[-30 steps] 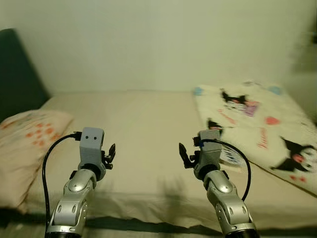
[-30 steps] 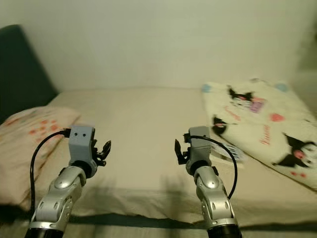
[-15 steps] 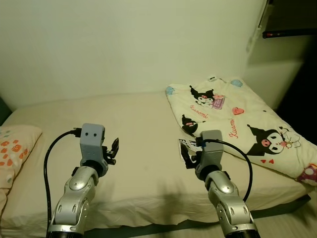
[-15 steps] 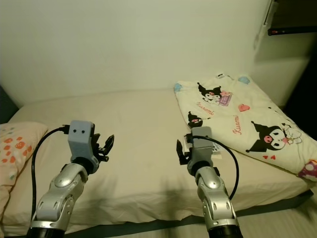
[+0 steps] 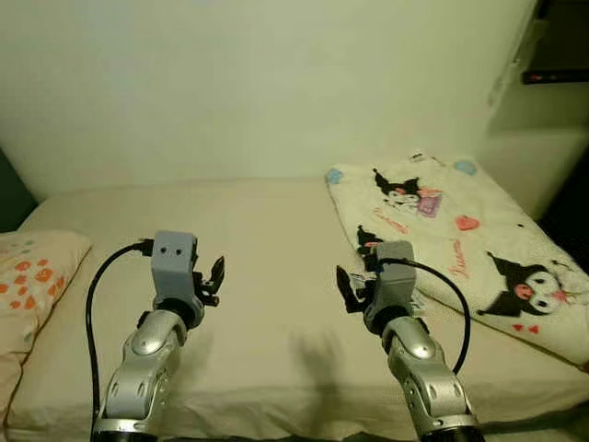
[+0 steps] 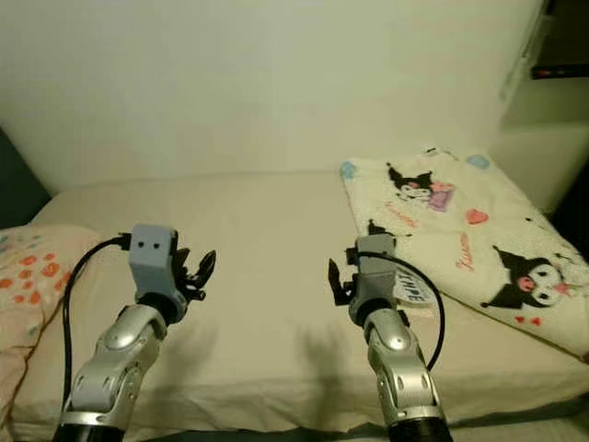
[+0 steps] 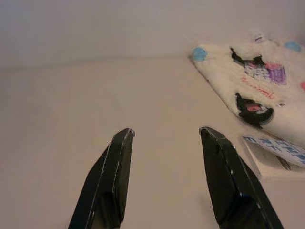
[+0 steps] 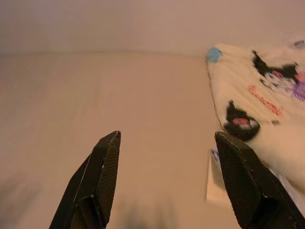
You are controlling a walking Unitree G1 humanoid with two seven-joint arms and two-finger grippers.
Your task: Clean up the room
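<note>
Both arms raised over bed [image 5: 267,239], nothing held.
Cartoon blanket [image 5: 460,239] folded on the bed's right side, pillow [image 5: 32,285] far left. Left gripper [image 7: 167,136] and right gripper [image 8: 167,138] both spread wide, empty, hovering above bare sheet.

The bed [image 5: 276,276] is showing a matt, smooth beige cloth sheet. The blanket [image 5: 460,239] is appearing as soft printed cloth, the pillow [image 5: 32,276] likewise as matt cloth. Both arms are showing brushed silver metal; the left hand [image 7: 167,181] and right hand [image 8: 167,183] are presenting black, faintly textured plastic fingers
</note>
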